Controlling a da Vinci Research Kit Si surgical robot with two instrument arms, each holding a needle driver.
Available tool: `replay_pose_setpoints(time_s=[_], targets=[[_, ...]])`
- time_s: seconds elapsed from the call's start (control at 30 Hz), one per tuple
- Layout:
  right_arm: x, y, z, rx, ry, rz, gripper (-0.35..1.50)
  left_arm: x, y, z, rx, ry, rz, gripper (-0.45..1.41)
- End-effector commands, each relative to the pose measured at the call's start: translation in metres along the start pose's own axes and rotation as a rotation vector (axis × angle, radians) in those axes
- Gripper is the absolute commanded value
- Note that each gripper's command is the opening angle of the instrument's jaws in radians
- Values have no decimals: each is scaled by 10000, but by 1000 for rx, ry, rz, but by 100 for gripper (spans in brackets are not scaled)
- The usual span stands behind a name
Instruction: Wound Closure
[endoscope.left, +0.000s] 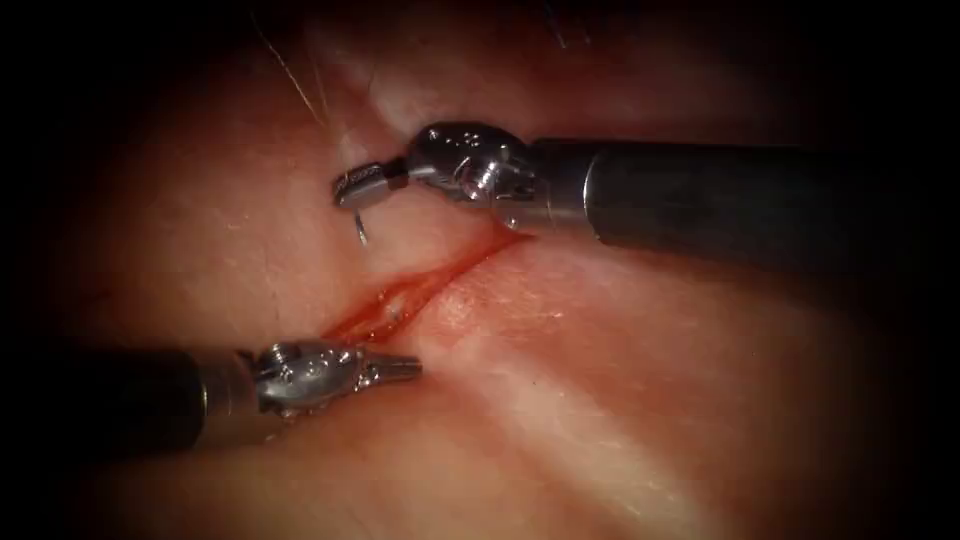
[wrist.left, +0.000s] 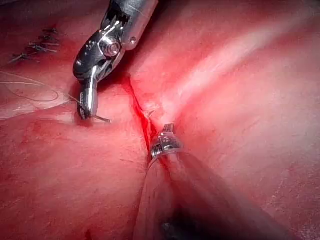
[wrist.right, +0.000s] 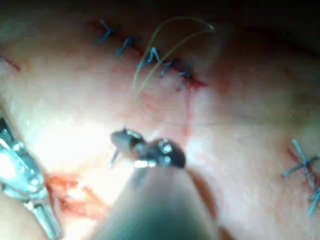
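Pink, moist tissue (endoscope.left: 620, 380) with a smooth, faintly streaked surface spreads under both tools, and a narrow cut (endoscope.left: 420, 290) lined with glossy red fluid (endoscope.left: 400, 298) runs through it on a slant. From the endoscope view's right comes the right arm's tool (endoscope.left: 352, 187), a dull grey shaft ending in a rounded, polished steel wrist and short ribbed jaws; those jaws are pressed together on the curved needle (endoscope.left: 361, 228), a thin dark steel sliver held near one end of its curve, its free tip hanging down toward the tissue just left of the cut. Whether that tip touches or enters the surface cannot be told. The left wrist view shows the same tool (wrist.left: 87, 107) pinching the needle (wrist.left: 101, 119), whose short end pokes out sideways just above the tissue (wrist.left: 235, 100), with a fine pale thread (wrist.left: 30, 90) looping loosely across the flesh beside it. The left arm's tool (endoscope.left: 405, 368) lies at the near end of the cut, its small tapered metal jaws closed together and holding nothing, the tip resting close against the wound edge. In the right wrist view, stiff blue cut ends of thread (wrist.right: 150, 55) bristle from a stitched line farther off, crossed by a yellowish arc of thread (wrist.right: 170, 40).
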Motion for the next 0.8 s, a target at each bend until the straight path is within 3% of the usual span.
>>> replay_pose_setpoints(time_s=[0.03, 0.4, 0.6, 0.67, 0.73, 0.8], targets=[[0, 6, 8, 14, -17, 32, -35, -2, 0, 8, -1, -3, 0, -8], [-35, -16, 6, 85, -118, 139, -35, -3, -1, 7, -3, -6, 1, -8], [-36, -28, 4, 99, -124, 142, -35, -3, -1, 7, -3, -6, 1, -8], [-29, -25, 3, 57, -99, 146, -35, -3, -1, 7, -3, -6, 1, -8], [-23, -20, 2, 8, -68, 126, 26, -3, -1, 7, -2, -6, 2, -8], [-18, -15, 1, -26, -51, 85, 66, -3, -1, 7, -2, -6, 1, -8]])
